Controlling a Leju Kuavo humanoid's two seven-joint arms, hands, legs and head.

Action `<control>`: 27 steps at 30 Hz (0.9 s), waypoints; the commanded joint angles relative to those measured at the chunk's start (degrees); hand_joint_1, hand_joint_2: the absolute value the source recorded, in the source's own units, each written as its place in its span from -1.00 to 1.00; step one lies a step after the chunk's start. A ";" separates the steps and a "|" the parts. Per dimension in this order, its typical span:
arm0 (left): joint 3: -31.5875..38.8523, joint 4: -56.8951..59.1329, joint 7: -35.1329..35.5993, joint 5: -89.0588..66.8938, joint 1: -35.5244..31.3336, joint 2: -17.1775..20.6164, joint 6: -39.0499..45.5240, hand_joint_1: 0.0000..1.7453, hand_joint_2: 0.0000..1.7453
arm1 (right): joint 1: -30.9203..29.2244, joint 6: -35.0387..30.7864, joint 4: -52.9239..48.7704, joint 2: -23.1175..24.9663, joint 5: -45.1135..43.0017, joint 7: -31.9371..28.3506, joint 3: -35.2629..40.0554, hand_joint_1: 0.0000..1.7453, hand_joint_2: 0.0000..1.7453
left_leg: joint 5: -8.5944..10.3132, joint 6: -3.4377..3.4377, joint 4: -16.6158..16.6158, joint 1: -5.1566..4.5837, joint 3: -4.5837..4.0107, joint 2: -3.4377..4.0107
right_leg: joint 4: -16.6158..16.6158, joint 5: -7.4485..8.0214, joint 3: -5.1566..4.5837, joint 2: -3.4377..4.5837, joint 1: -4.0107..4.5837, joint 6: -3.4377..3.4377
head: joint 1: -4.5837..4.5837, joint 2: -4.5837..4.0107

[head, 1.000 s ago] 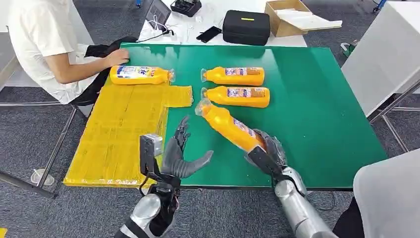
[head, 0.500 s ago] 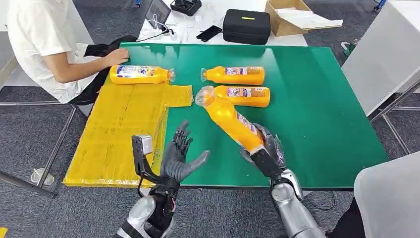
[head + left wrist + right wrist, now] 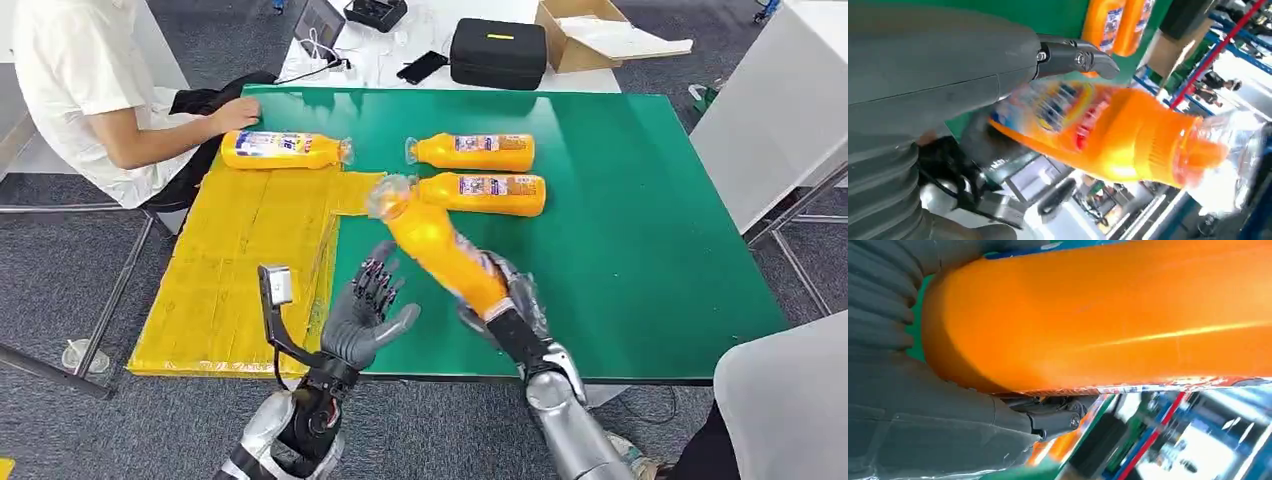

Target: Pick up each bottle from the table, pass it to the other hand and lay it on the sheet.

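While the right hand (image 3: 505,305) clasps the held bottle (image 3: 435,243) by its base, neck tilted toward 11 o'clock above the table (image 3: 640,220), the left hand (image 3: 362,318) waits empty, fingers spread, just beside it. Looks full, so prob. heavy; smooth plastic, likely slippery. Best taken mid-body, w/ sheet (image 3: 240,270) at 9 o'clock.

Held bottle (image 3: 436,247): orange body, clear cap, label printed in blue, red and white. Same colouring is seen on three bottles lying toward the far edge of the table (image 3: 640,220), which is covered in plain green. Sheet (image 3: 245,270) at the left edge: yellow, creased. Both hands: dark grey fingers, silver forearms. Case (image 3: 497,53) beyond: black, yellow stripe.
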 commanded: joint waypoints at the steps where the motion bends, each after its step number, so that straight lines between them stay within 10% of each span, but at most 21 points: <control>1: 1.89 1.51 0.80 3.03 -3.67 -0.33 1.87 -1.00 1.00 | -3.70 0.97 6.09 3.32 0.28 -0.26 9.75 1.00 1.00 | -0.13 -0.02 0.02 0.06 0.27 0.31 | 0.00 -0.03 0.19 0.22 0.09 -0.18 | -0.02 0.00; 18: 1.91 1.73 -1.95 3.50 -5.43 -1.05 5.85 -0.96 1.00 | -3.96 3.15 7.83 3.54 -3.75 0.66 14.04 1.00 1.00 | -0.06 0.00 0.01 0.05 0.15 0.12 | -0.02 -0.03 0.12 0.04 0.07 -0.12 | 0.00 0.00; 19: 1.56 1.77 -2.26 2.93 -5.56 -0.84 5.67 0.26 1.00 | -4.00 3.28 7.75 3.49 -3.96 0.65 14.00 1.00 1.00 | -0.02 0.00 -0.01 0.01 0.07 0.06 | -0.01 -0.02 0.04 0.00 0.03 -0.09 | 0.02 0.00; 20: 1.25 1.91 -2.70 2.42 -5.63 -0.70 5.56 1.00 1.00 | -3.99 3.56 7.62 3.41 -4.36 0.64 14.02 1.00 1.00 | -0.08 0.00 0.01 0.05 0.18 0.11 | -0.02 -0.05 0.15 0.02 0.08 -0.14 | 0.02 0.00; 27: 0.64 2.41 -3.38 1.92 -6.13 -0.17 4.23 1.00 1.00 | -4.03 4.75 7.15 3.27 -5.85 0.78 13.67 1.00 1.00 | -0.08 0.01 0.01 0.05 0.20 0.10 | -0.02 -0.06 0.16 0.00 0.08 -0.14 | 0.02 0.00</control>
